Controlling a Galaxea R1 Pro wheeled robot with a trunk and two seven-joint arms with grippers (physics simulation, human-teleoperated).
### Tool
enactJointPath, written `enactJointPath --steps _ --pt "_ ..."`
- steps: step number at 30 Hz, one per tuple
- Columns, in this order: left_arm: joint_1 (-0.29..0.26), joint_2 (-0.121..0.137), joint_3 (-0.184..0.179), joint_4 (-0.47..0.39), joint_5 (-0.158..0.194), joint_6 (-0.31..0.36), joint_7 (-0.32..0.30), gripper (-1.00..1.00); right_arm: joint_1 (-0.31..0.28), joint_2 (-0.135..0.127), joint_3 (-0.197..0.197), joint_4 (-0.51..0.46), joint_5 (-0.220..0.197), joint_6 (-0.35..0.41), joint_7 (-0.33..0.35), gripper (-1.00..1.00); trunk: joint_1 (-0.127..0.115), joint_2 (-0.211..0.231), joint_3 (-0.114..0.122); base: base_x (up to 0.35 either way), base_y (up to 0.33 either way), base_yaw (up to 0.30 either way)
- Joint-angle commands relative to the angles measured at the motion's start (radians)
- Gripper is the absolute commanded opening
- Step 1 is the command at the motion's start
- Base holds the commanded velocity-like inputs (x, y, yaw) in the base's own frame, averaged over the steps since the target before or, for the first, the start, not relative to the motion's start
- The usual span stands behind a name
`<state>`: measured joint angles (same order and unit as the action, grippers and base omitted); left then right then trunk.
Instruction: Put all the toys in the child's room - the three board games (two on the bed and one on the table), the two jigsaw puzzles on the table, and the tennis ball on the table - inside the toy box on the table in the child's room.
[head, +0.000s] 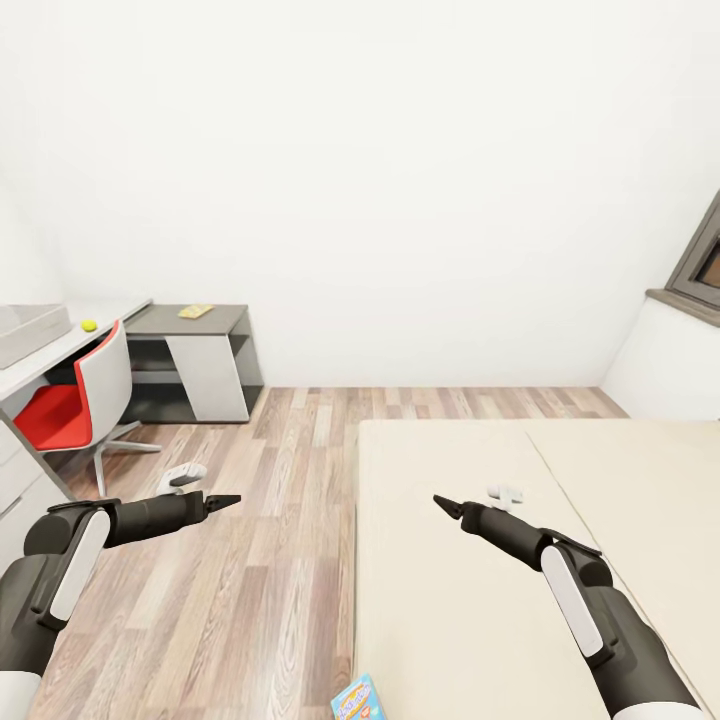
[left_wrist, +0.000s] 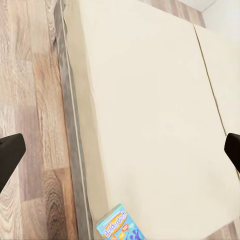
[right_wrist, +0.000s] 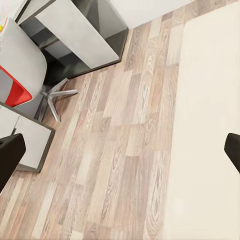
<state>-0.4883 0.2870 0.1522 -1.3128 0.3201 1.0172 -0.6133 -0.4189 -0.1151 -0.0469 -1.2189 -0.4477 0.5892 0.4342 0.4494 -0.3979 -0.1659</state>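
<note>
Both pincers, left (head: 228, 499) and right (head: 443, 503), spread wide, empty. Light-blue board game (head: 358, 699) on bed's (head: 450, 600) near edge, uncollected. Tennis ball (head: 89, 325) on far-left desk (head: 40, 365) beside toy box (head: 25, 330).

The bed (head: 520, 560) lies under and ahead of the right gripper (head: 445, 503), with a board game (head: 358, 700) on its near edge, behind both sets of jaws. The left gripper (head: 225, 499) hangs over the floor (head: 270, 560). Far ahead-left of it stands a chair (head: 85, 400) at the table (head: 40, 365), which bears the toy box (head: 25, 330) and, beside it, the tennis ball (head: 89, 325). A lower desk (head: 190, 355) sits beyond.
</note>
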Motion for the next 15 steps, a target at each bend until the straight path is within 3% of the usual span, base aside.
enactJointPath --steps 1,15 --pt "-0.001 0.0 0.001 0.0 -0.004 0.004 -0.006 1.0 -0.001 0.0 -0.002 -0.001 -0.005 0.008 0.001 1.0 0.001 -0.002 -0.002 0.0 0.0 0.0" --pt "-0.001 0.0 0.001 0.0 -0.004 0.004 -0.006 1.0 -0.001 0.0 -0.002 -0.001 -0.005 0.008 0.001 1.0 0.001 -0.002 -0.001 0.0 0.0 0.0"
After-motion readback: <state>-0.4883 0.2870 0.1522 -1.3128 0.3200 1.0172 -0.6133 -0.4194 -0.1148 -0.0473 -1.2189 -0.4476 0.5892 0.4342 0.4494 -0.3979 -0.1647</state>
